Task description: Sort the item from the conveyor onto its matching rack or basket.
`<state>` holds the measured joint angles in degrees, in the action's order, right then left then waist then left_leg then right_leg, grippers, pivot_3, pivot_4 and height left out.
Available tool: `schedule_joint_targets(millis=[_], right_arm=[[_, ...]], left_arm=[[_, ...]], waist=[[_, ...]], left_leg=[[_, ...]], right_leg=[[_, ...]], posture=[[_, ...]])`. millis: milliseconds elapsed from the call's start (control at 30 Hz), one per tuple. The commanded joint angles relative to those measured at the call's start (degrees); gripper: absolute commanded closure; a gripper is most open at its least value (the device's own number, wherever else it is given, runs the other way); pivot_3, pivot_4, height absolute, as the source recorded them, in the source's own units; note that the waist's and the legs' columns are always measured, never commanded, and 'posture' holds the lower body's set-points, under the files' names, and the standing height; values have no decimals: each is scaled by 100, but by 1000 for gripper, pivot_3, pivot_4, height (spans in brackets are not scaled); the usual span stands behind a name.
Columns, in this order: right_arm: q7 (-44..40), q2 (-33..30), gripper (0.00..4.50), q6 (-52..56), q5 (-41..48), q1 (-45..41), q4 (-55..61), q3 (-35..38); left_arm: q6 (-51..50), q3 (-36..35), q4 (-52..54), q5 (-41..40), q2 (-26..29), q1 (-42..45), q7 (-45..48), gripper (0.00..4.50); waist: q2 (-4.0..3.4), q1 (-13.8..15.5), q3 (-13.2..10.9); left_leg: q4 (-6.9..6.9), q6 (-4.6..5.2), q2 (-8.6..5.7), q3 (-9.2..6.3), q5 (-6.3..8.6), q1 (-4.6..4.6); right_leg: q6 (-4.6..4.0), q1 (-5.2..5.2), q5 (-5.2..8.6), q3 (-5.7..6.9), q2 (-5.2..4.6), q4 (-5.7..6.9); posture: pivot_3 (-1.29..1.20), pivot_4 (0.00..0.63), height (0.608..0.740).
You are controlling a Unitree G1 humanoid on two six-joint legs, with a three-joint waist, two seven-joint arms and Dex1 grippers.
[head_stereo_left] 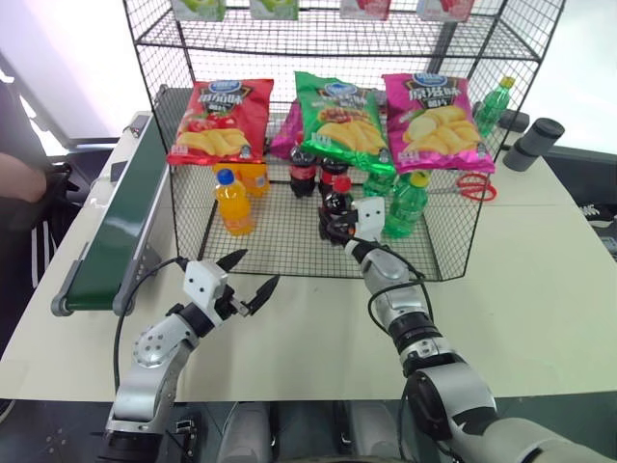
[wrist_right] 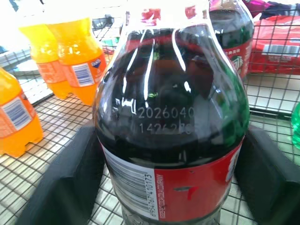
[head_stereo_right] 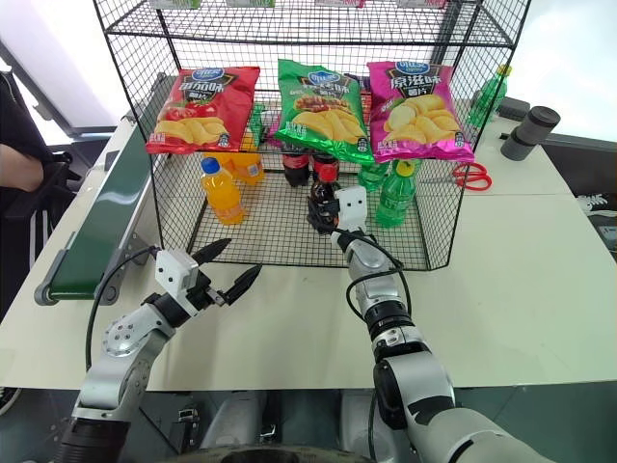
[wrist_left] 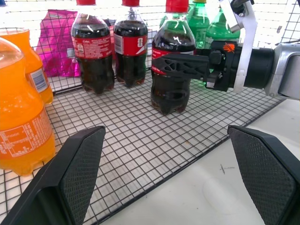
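The cola bottle [wrist_left: 170, 70], with dark liquid, a red cap and a red label, stands upright on the grid floor of the black wire rack [head_stereo_left: 280, 241]. It is just in front of two other cola bottles [head_stereo_left: 302, 174]. My right gripper [head_stereo_left: 337, 224] reaches into the rack, open, with one finger on each side of the bottle [wrist_right: 173, 131]. My left gripper [head_stereo_left: 257, 268] hangs open and holds nothing over the table in front of the rack. The dark green conveyor [head_stereo_left: 125, 222] runs along the table's left side and its belt is bare.
Orange-drink bottles [head_stereo_left: 233, 203] stand at the rack's left and green bottles [head_stereo_left: 407, 204] at its right. Chip bags [head_stereo_left: 335, 116] hang across the front. Red scissors [head_stereo_left: 474, 185] and black cylinders [head_stereo_left: 535, 143] lie right of the rack. A person [head_stereo_left: 19, 183] sits at far left.
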<state>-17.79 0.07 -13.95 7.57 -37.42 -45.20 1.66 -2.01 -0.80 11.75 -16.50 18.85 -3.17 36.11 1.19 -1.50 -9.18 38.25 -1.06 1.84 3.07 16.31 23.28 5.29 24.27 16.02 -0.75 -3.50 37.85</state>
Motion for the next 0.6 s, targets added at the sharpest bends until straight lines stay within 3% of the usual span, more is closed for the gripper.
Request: schedule_joint_targets(millis=[33,300,600], right_arm=[[122,-39,50,-247,-180,-20,339,-55],[-193,-508,50,15,-167,836,1881,-128],[-1480,-1887,50,1555,635,2663,4995,-84]], left_arm=[[17,22,101,-51,6,107,9,0],[-35,-17,143,-50,-22,147,-82,0],[-195,-119,-75,-72,19,218,-146,0]], waist=[[0,-13,0],[0,-46,0],[-3,-77,2]], left_leg=[[0,-1,0,0,0,0],[0,-2,-1,-2,-1,0],[0,0,-1,-4,-1,-9]], right_leg=[[0,0,0,0,0,2],[0,0,0,0,-4,3],[0,-6,0,-4,0,6]], posture=[[0,150,740],[0,150,740],[0,150,740]])
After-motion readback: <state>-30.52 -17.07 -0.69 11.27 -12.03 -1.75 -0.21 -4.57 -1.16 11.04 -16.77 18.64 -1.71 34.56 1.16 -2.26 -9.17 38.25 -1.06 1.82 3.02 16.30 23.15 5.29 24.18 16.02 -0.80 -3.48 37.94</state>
